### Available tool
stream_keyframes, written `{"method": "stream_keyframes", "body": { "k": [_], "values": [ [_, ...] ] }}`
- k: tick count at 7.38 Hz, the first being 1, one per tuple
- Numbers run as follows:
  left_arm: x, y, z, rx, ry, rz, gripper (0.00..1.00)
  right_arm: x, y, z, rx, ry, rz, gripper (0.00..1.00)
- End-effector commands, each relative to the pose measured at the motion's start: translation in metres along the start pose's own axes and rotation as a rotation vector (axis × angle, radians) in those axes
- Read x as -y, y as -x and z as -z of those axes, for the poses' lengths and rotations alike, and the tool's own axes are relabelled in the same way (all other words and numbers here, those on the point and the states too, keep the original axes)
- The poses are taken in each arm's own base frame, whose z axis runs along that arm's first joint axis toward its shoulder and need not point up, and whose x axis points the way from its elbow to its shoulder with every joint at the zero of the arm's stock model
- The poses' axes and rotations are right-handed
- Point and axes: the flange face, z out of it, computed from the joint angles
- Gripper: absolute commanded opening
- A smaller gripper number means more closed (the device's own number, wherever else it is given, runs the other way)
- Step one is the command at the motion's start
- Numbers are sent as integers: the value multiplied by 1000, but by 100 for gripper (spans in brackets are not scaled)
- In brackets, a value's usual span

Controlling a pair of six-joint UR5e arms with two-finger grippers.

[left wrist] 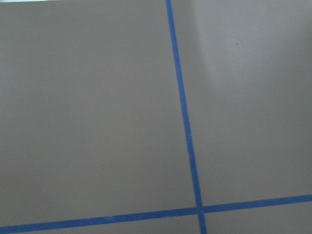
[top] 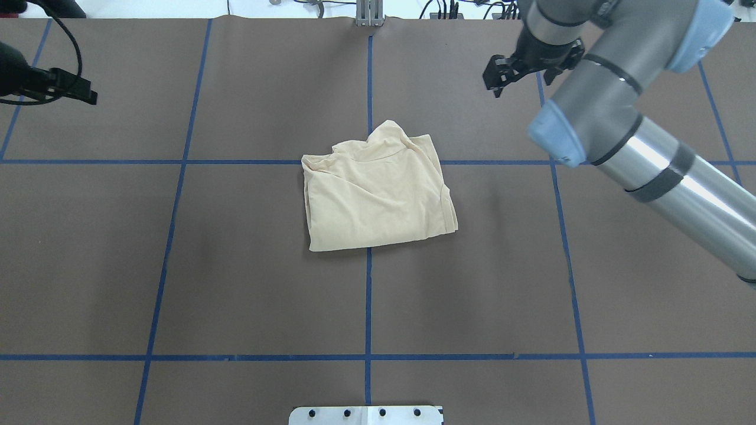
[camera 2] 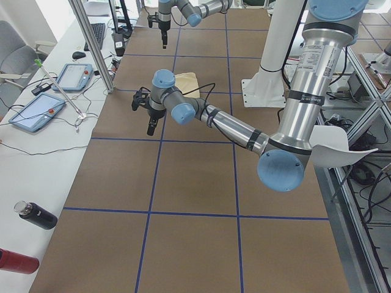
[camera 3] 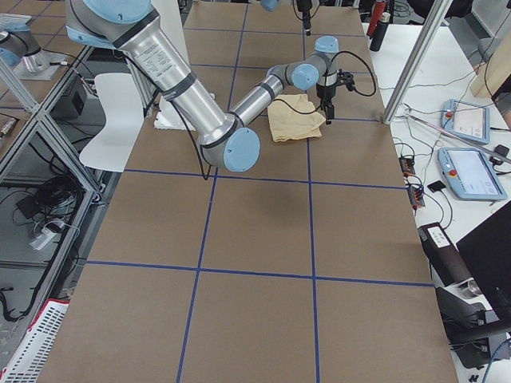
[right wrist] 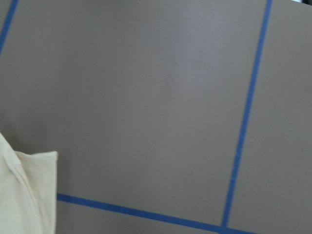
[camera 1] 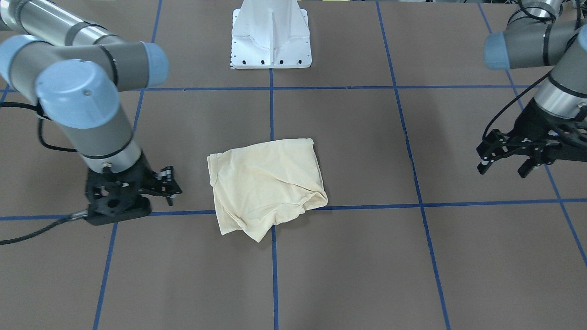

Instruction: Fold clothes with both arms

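Note:
The clothes are one pale cream-yellow shirt (camera 1: 266,183) (top: 378,195), lying folded into a rumpled, roughly square bundle at the middle of the table. No print shows. Neither gripper touches it. My right gripper (camera 1: 169,185) (top: 495,82) hangs open and empty just off the shirt's side, a short gap away. Its wrist view catches only a shirt corner (right wrist: 24,195). My left gripper (camera 1: 502,169) stands open and empty far out on the other side, above bare table. In the overhead view it is only partly in frame. The left wrist view shows just brown table and tape.
The brown table surface (top: 236,265) is marked by blue tape lines (top: 368,295). The white pedestal base (camera 1: 270,41) stands at the robot's edge. Side benches hold tablets (camera 2: 76,76) (camera 3: 475,171), bottles (camera 2: 36,215) and cables, with metal posts (camera 2: 91,43) beside them.

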Motion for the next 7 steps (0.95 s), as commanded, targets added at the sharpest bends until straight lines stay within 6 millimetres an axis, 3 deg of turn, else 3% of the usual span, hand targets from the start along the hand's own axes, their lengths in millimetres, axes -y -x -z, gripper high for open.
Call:
{"method": "stream_keyframes", "body": {
  "k": [1,3,4,5,6,7],
  "values": [
    [13,60,37,11,-37,34,100,-37,-119,23,5,15,23,100],
    [17,89,61,12,-84,70,100,-64,-199,22,-15,17,116,100],
    [-2,101,57,-1,-95,56,100,-68,-213,20,-19,10,116,100],
    [-8,115,41,-4,-95,47,100,-73,-219,15,-27,21,109,100],
    [-15,137,23,22,-52,89,100,-84,-238,-1,-40,55,77,100],
    [-21,153,11,39,-25,114,100,-87,-256,5,-49,48,47,100]
  ]
}}
